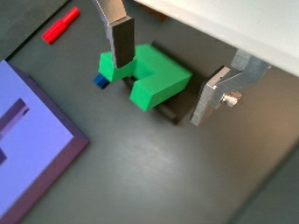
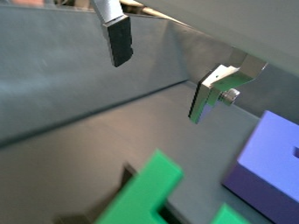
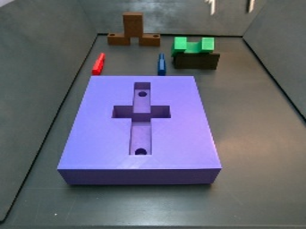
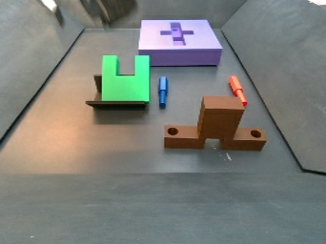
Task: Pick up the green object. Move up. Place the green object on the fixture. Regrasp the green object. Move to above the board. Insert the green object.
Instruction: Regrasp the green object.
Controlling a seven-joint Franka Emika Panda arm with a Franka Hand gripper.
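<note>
Directly below our end effector, the green object rests on the fixture, and our silver fingers hang apart above it, gripping nothing. Off to one side of the end effector lies the purple board, with a thin red bar and a small blue piece on the floor nearer the green object. Further away, in a side view, stands a brown upside-down-T-shaped block.
</note>
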